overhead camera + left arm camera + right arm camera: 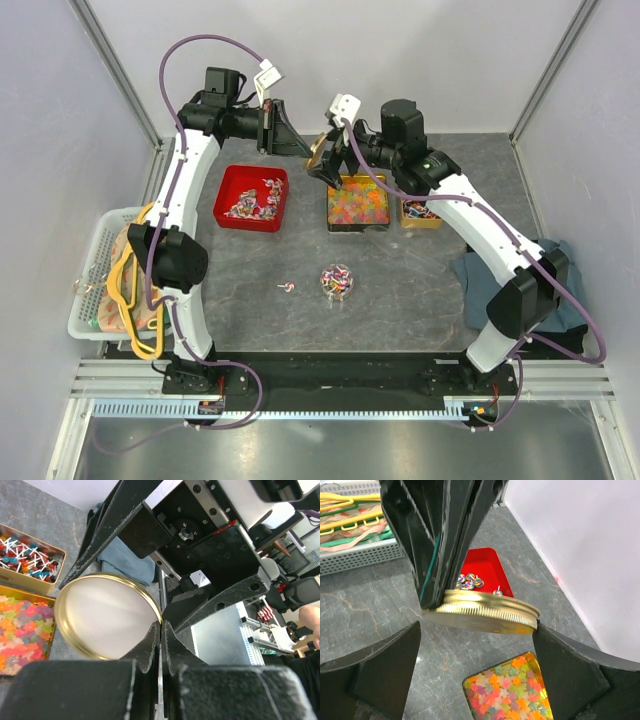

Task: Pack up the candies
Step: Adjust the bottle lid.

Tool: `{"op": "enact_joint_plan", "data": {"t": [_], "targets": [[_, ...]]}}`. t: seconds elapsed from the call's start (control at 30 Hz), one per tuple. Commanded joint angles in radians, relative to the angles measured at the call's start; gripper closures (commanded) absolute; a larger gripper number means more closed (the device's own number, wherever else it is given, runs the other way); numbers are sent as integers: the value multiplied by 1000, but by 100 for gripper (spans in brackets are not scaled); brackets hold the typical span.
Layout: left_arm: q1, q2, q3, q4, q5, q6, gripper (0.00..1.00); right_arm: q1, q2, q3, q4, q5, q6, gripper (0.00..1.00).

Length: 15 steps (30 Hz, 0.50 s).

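Observation:
The candies fill a small clear jar (336, 282) standing open on the table in front of the arms, and one loose candy (288, 288) lies to its left. Above the back of the table, my left gripper (306, 150) (161, 625) is shut on the rim of a gold lid (320, 152) (105, 615) (490, 612). My right gripper (326, 172) (476, 627) is open, with one finger on each side of that lid. Its right finger (570, 670) is at the lid's edge and its left finger (375, 670) is close beside the other edge.
A red tray (230, 185) of swirl lollipops sits at back left. A gold tin (358, 226) of star sweets and a second tin (420, 222) of lollipops are at back right. A white basket (92, 300) of hangers stands far left, a blue cloth (475, 285) on the right.

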Motion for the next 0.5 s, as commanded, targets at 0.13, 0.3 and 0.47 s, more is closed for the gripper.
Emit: {"op": "enact_joint_plan", "data": {"t": [0.13, 0.3, 0.47], "targets": [[-4, 2, 6, 39, 313, -44, 98, 32, 53, 145, -11, -29, 4, 2], [-4, 7, 10, 49, 313, -54, 98, 48, 68, 159, -24, 9, -9, 2], [-4, -4, 6, 48, 330, -57, 98, 46, 67, 147, -36, 54, -65, 2]]}}
